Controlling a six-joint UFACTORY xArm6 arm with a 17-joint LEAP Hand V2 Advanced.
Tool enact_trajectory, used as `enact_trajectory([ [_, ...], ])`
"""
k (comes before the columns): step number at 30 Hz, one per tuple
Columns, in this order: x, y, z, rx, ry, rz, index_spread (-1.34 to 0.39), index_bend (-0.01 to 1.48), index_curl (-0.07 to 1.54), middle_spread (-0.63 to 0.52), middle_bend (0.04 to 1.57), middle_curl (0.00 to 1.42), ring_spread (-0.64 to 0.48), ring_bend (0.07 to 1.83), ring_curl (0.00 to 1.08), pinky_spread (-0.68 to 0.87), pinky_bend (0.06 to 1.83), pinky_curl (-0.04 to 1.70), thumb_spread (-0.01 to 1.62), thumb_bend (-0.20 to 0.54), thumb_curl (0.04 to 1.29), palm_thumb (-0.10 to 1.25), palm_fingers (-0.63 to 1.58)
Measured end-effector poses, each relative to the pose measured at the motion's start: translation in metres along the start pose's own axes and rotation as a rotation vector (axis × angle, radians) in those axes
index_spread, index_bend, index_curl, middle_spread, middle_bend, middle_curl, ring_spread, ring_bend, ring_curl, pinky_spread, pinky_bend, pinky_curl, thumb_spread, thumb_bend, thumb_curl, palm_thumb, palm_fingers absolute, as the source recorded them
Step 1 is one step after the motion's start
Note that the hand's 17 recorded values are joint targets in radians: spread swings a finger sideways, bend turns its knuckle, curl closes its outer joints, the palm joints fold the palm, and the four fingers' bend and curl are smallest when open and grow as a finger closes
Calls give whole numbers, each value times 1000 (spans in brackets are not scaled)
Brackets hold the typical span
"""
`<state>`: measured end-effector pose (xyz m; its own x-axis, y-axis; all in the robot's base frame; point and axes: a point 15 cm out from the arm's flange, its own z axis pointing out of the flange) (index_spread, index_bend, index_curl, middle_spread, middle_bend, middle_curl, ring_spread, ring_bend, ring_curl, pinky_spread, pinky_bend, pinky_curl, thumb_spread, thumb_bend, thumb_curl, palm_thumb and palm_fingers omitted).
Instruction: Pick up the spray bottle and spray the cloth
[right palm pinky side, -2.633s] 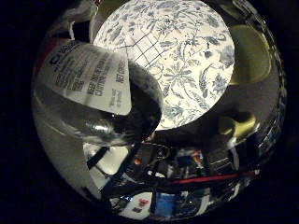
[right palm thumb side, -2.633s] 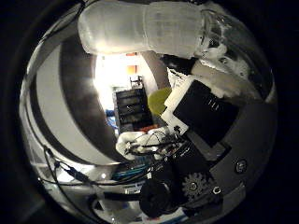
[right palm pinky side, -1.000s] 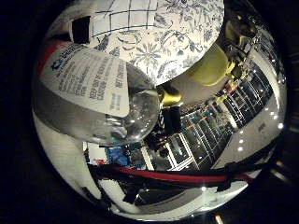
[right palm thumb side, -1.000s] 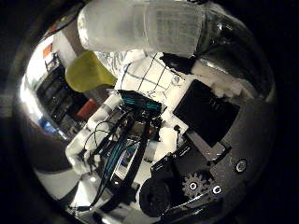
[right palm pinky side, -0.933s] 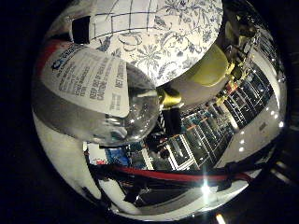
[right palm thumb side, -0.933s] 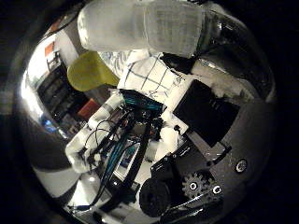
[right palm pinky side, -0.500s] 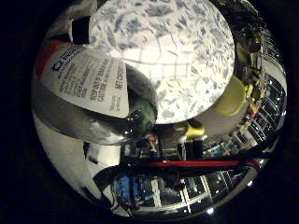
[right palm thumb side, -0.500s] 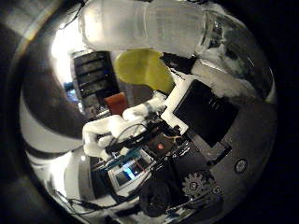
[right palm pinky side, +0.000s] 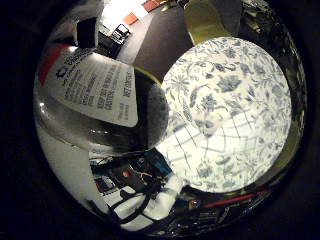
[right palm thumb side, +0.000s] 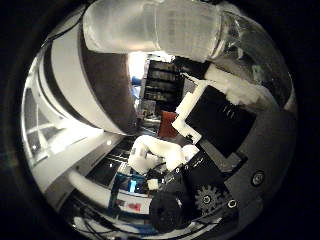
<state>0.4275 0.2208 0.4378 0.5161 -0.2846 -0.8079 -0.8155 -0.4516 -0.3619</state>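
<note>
One hand gripped the bottle around its smooth, probably slippery body, facing the soft floral cloth.

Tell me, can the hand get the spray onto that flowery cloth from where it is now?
Probably yes. The hand is curled round the spray bottle, lifted close against its palm, and the patterned cloth lies spread in open view just beyond with nothing between them. Where the nozzle points is not visible.
</note>
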Motion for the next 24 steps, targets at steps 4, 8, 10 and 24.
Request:
enact_trajectory([
  [4,43,1,32,31,-41,-21,-182,1176,656,-81,1309,547,-148,1433,549,-229,1052,1081,1028,-11,739,1086,1235],
  [8,62,-8,58,61,-99,-65,-183,1175,658,-81,1310,546,-143,1438,546,-228,1053,1080,1016,-11,750,1080,1235],
  [10,71,-13,73,79,-115,-75,-183,1174,659,-81,1311,545,-142,1439,545,-228,1054,1080,1011,-12,758,1075,1235],
  [24,131,-16,148,66,-147,1,-184,1176,667,-75,1313,544,-141,1443,541,-227,1055,1079,996,-13,783,1047,1234],
])
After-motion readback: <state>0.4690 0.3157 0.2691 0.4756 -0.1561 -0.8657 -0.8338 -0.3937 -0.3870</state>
